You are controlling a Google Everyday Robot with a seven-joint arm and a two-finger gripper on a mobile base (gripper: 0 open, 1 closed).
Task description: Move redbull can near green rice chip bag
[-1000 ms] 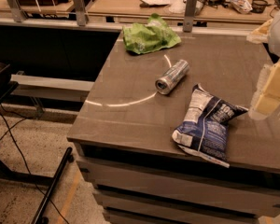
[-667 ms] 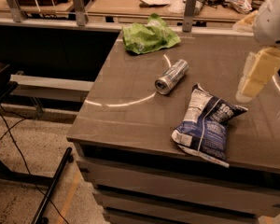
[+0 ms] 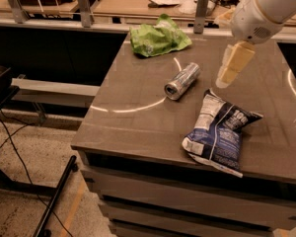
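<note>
Claw: cream-yellow gripper (image 3: 226,77) on a white robot arm (image 3: 266,9), hanging in the air just right of the can, its tip slanting down toward it
Claw state: fully released; it touches nothing and the can is not in it
Can: slim silvery redbull can with blue markings (image 3: 182,80), lying on its side on the dark grey-brown tabletop (image 3: 133,127), one end turned toward the near edge
Blue bag: large dark blue and white chip bag (image 3: 219,132), near-right of the can, close but apart
Green bag: crumpled lime-green rice chip bag (image 3: 158,36), beyond the can to the far left, well apart from it
Step in hand: likely the reach for the can, grasp not yet made
Next move calls for: coming down over the can and closing across its narrow body, squarely, since a lying can may roll; then carrying it far-left to rest just beside the green bag
</note>
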